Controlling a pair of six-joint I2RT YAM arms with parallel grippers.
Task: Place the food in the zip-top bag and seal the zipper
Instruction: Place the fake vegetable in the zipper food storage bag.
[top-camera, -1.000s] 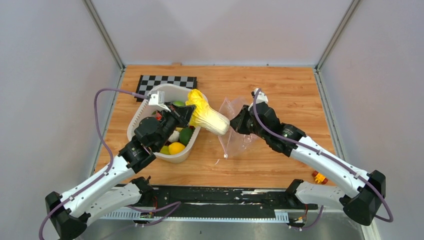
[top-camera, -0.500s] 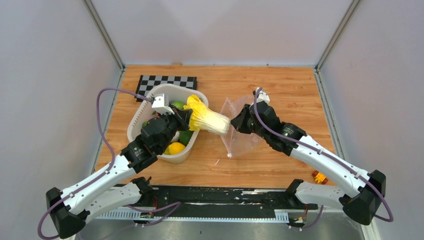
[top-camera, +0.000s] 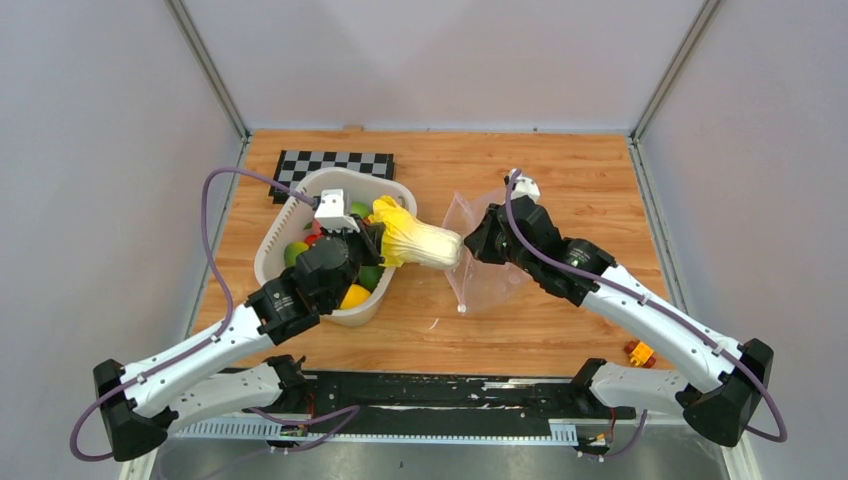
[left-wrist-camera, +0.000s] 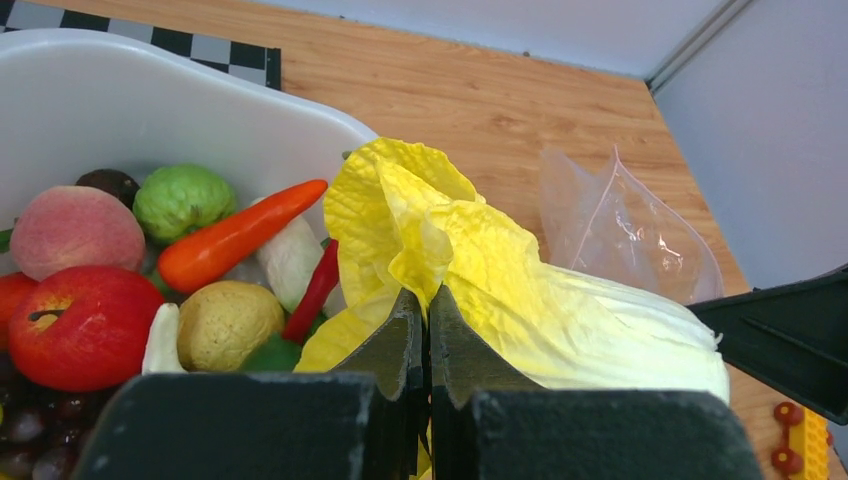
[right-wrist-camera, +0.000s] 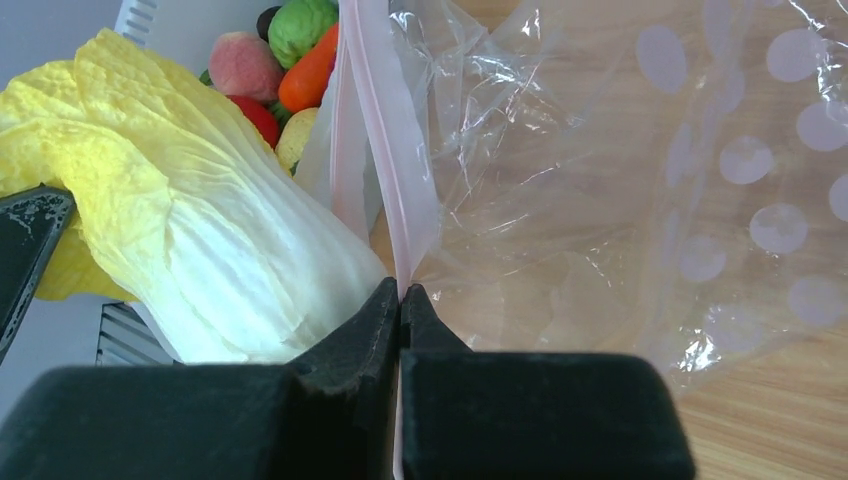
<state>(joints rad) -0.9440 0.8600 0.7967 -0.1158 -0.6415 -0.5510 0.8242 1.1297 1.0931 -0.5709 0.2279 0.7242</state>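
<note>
Zip-top bag (right-wrist-camera: 560, 180): clear glossy plastic film, crinkled. Cabbage (left-wrist-camera: 470, 250): matt, wrinkled leaves, ribbed white base. Basket (left-wrist-camera: 150, 110): smooth white plastic, satin. Table (top-camera: 600, 170): wood grain, low sheen. Carrot (left-wrist-camera: 240, 235): smooth, glossy

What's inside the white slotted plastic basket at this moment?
Visible in the white slotted plastic basket: orange carrot, red chili, red tomato, peach-coloured fruit, green lime. The yellow-leaved cabbage and left gripper cover only some of what else is there.

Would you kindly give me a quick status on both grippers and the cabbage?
Left gripper shut on cabbage leaves. Right gripper shut on zip-top bag at its zipper. Cabbage base at the mouth, not yet inside.
</note>
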